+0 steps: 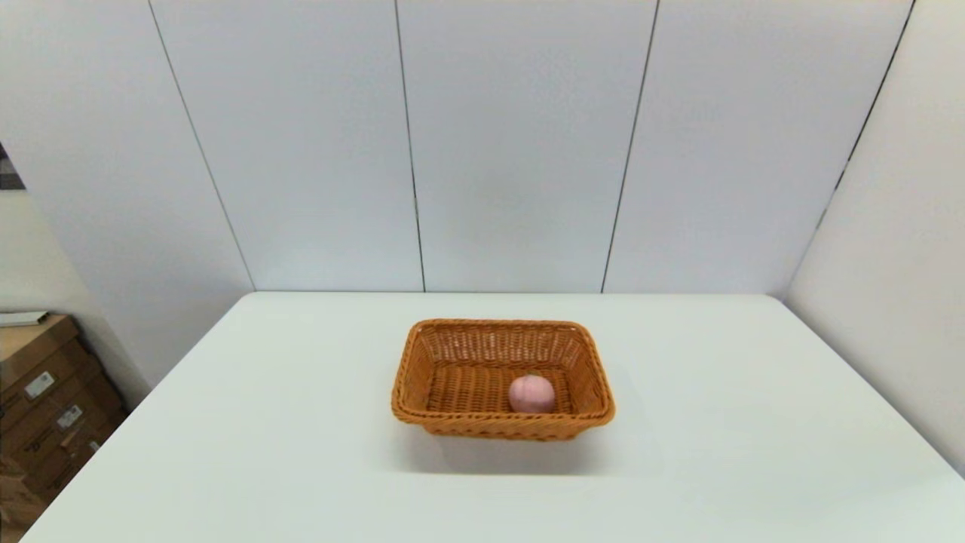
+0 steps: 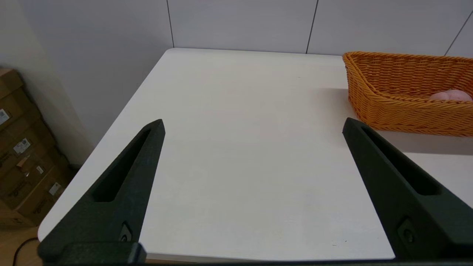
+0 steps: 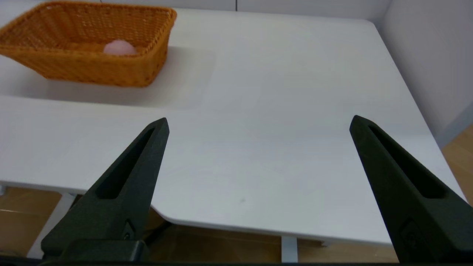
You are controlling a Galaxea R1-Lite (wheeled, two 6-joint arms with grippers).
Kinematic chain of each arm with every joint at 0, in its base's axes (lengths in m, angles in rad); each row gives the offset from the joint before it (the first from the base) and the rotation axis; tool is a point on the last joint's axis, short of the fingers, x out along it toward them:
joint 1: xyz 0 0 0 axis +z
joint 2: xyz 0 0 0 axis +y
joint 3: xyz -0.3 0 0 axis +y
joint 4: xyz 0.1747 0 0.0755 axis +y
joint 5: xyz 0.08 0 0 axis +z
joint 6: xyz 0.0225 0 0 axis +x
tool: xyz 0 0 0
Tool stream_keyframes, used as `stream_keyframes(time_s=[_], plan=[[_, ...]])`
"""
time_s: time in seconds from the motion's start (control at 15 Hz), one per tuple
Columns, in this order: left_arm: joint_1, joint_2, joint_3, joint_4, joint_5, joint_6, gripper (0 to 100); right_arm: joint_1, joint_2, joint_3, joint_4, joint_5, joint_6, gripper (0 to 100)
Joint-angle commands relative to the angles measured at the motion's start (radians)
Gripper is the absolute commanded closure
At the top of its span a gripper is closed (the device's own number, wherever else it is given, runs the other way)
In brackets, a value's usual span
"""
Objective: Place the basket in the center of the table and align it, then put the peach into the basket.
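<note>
Pale grey panelled walls (image 1: 513, 151) enclose the scene; stacked cardboard boxes (image 1: 45, 400) sit at left on a wooden floor (image 3: 458, 155).

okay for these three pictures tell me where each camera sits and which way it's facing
Head: high on the robot, facing forward and down at the table; no arm shows.
Left wrist: behind the open left gripper, facing the table's left part.
Right wrist: behind the open right gripper, over the table's near right edge.
All three share the basket holding the peach.
</note>
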Motion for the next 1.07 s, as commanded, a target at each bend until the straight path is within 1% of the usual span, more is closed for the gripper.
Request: stream_keyframes(time_s=[0.07, 0.13, 0.27, 0.4, 0.53, 1.07], plan=[[0.000, 0.000, 0.000, 0.001, 0.001, -0.001, 0, -0.002, -0.072, 0.149, -0.166, -0.059, -0.014, 0], [0.000, 0.000, 0.000, 0.001, 0.001, -0.001, 0, -0.002, -0.072, 0.187, -0.195, -0.064, -0.023, 0], [0.000, 0.000, 0.000, 0.001, 0.001, -0.001, 0, -0.002, -0.072, 0.192, -0.198, -0.064, -0.010, 0], [0.000, 0.000, 0.000, 0.001, 0.001, -0.002, 0, -0.002, -0.072, 0.195, -0.206, -0.067, -0.013, 0], [0.000, 0.000, 0.000, 0.001, 0.001, -0.001, 0, -0.002, -0.072, 0.206, -0.243, -0.062, -0.014, 0], [0.000, 0.000, 0.000, 0.001, 0.001, -0.002, 0, -0.002, -0.072, 0.206, -0.244, -0.064, -0.008, 0]])
